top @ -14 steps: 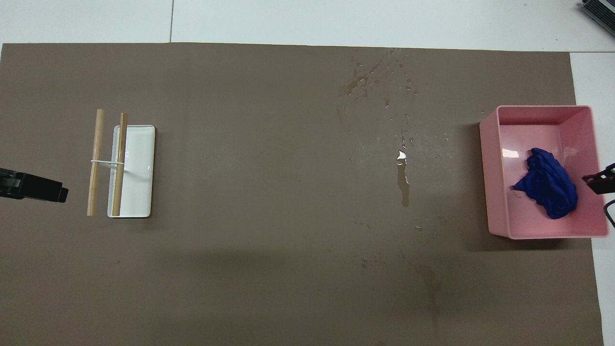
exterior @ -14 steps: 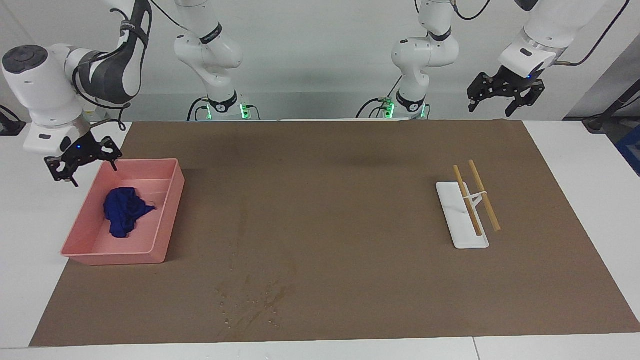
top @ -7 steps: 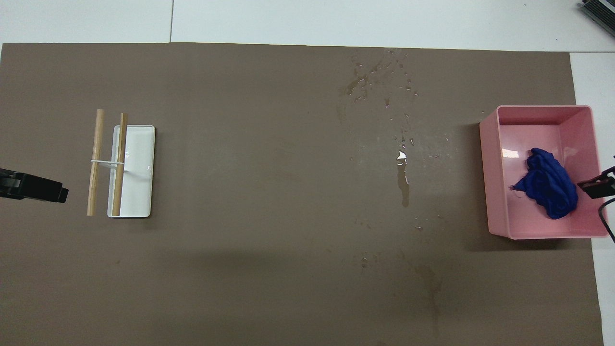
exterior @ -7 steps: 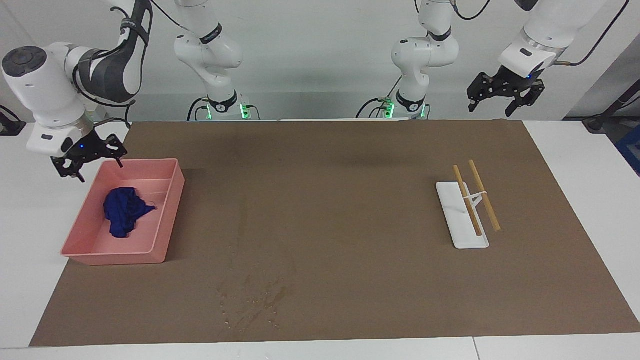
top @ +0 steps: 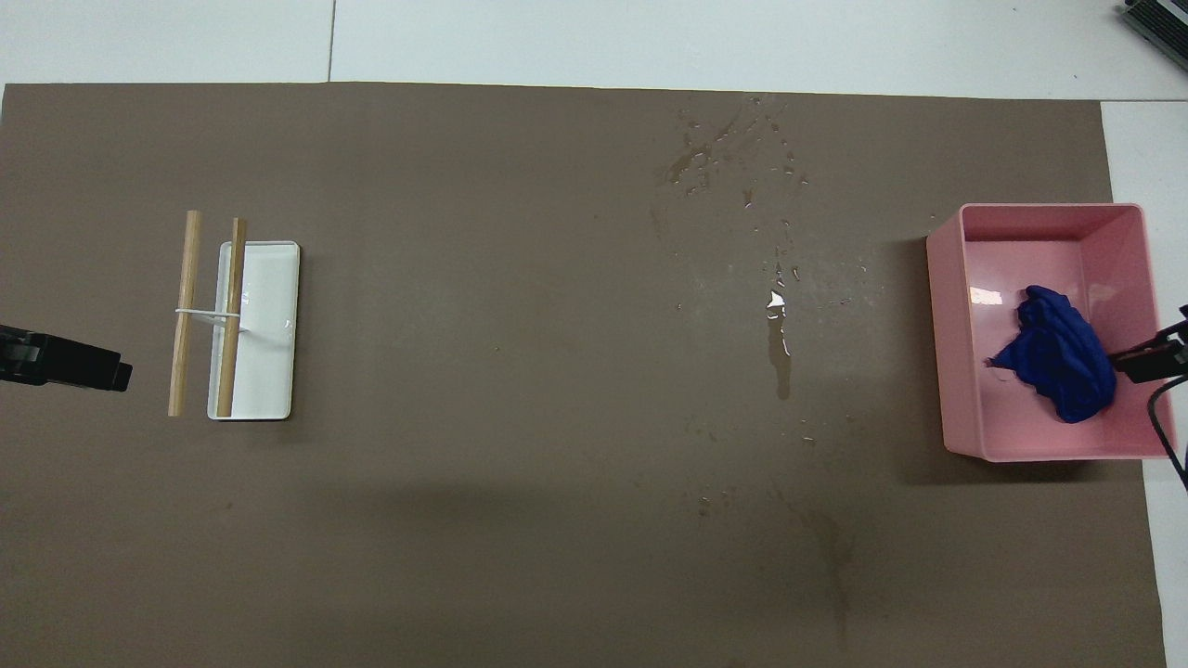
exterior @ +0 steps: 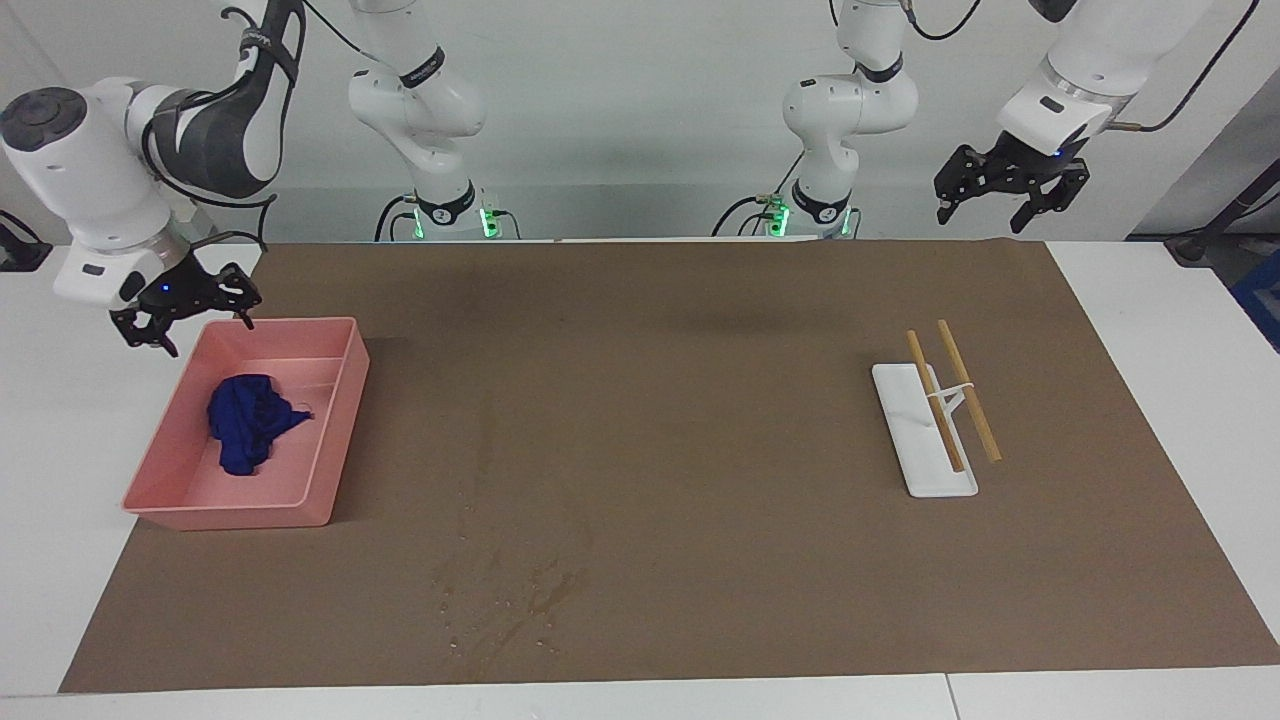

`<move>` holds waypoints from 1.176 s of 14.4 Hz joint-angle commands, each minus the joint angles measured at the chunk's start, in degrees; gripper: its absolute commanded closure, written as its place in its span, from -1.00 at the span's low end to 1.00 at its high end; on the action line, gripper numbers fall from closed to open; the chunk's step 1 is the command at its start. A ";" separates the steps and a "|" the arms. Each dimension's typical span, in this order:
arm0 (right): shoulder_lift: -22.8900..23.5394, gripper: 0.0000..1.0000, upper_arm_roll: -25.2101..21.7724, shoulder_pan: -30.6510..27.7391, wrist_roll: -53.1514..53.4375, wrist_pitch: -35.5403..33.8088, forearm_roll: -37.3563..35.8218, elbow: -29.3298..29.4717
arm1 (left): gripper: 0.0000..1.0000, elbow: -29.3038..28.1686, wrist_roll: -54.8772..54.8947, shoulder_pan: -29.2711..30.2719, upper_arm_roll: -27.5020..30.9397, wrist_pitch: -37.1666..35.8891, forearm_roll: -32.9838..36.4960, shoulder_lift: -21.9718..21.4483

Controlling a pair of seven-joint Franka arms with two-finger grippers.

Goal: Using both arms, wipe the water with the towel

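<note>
Towel [exterior: 246, 423] bunched lengthwise in pink bin [exterior: 338, 420], both grippers [exterior: 190, 320] [exterior: 1008, 195] spread, empty.

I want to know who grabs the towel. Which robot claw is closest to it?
The right gripper, over the pink bin's outer side, near the towel. The left gripper waits over the other end.

In the overhead view the picture's edges cut off both arms. Only the tip of the right pincer [top: 1155, 357] shows, over the pink tray's [top: 947, 325] outer wall; only the left pincer's [top: 65, 360] dark end shows, beside the white slab [top: 269, 325].
</note>
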 commanded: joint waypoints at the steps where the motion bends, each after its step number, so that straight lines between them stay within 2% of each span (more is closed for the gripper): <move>1: -0.62 -1.00 1.24 -0.25 2.74 -3.64 1.05 2.22 | -1.00 -1.24 -0.57 -0.57 0.52 -0.46 -0.63 -1.26; 9: -0.96 -1.00 1.86 -0.25 4.84 -4.61 1.22 2.66 | -1.00 -1.24 -0.66 -0.57 0.52 -0.46 -0.63 -1.26; 14: -1.41 -1.00 8.61 -0.25 16.86 -12.59 1.31 8.01 | -1.00 -1.24 -0.66 -0.57 0.52 -0.46 -0.63 -1.26; 17: -1.50 -1.00 10.73 -0.25 23.90 -17.17 5.08 11.53 | -1.00 -1.16 -0.66 -0.57 0.52 -0.46 -0.63 -1.26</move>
